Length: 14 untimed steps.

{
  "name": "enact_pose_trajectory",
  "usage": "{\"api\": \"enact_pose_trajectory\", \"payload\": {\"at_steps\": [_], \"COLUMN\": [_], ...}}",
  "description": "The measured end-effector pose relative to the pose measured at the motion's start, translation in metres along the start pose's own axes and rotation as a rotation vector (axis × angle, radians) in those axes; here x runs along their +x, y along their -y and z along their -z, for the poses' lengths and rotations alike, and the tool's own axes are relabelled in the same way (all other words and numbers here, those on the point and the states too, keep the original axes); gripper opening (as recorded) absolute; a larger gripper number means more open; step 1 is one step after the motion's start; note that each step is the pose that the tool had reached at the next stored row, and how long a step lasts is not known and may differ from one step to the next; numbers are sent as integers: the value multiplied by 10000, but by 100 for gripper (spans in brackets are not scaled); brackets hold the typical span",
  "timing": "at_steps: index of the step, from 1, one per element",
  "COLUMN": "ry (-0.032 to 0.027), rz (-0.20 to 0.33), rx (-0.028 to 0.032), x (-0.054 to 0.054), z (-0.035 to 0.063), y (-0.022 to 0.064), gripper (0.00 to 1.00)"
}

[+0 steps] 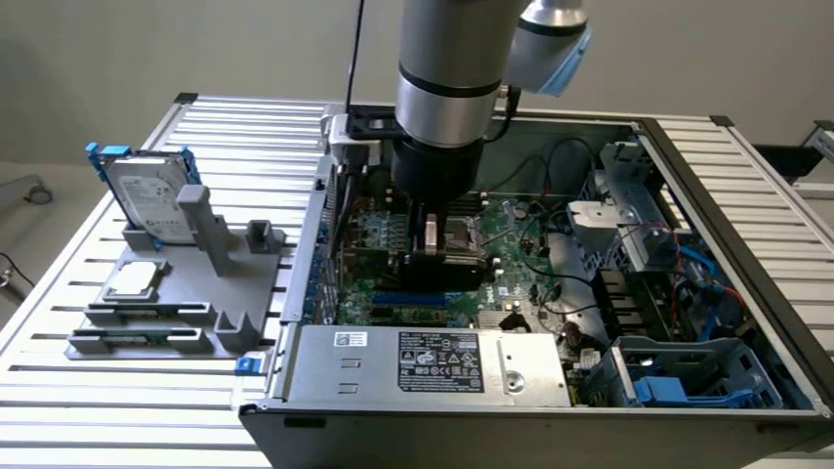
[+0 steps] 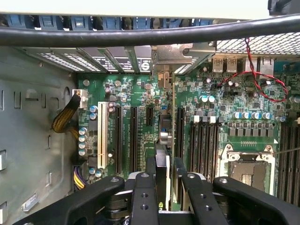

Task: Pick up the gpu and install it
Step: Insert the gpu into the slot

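Exterior view first: the arm (image 1: 450, 88) reaches straight down into an open computer case (image 1: 729, 195) that lies on its side on a slatted metal desk (image 1: 78, 391). Its pincer (image 1: 437, 244) hangs low over the green motherboard (image 1: 521, 244), with the gpu (image 1: 440, 272) showing as a dark block right under it. On the exterior view's left, outside the case, a grey holder (image 1: 195, 293) carries a silver hard drive (image 1: 144, 191) standing upright in a blue frame and a small square silver chip (image 1: 135, 280) lying flat. A boxed power supply (image 1: 431, 362) fills the near corner of the case.

From the wrist view, the pincer (image 2: 164, 161) is clamped on the gpu (image 2: 164, 133), which is seen edge-on between the two black fingers (image 2: 143, 197). The card stands upright among the long black expansion slots (image 2: 133, 136), and its silver end bracket (image 2: 171, 56) meets the case's rear wall. I cannot tell whether its lower edge is seated in a slot. An empty CPU socket (image 2: 246, 168) sits to one side, beyond the memory slots (image 2: 201, 140).
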<state>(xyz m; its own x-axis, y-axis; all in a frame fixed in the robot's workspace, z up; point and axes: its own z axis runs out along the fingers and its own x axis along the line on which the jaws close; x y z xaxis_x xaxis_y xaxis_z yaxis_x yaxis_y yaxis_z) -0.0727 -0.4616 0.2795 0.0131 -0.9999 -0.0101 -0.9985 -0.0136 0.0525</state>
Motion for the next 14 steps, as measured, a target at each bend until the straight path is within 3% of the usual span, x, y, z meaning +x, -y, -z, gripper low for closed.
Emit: {"api": "enact_pose_trajectory", "payload": {"at_steps": [14], "ry": [0], "rz": [1], "rx": [0], "x": [0], "z": [-74], "y": [-32], "gripper": [26]}}
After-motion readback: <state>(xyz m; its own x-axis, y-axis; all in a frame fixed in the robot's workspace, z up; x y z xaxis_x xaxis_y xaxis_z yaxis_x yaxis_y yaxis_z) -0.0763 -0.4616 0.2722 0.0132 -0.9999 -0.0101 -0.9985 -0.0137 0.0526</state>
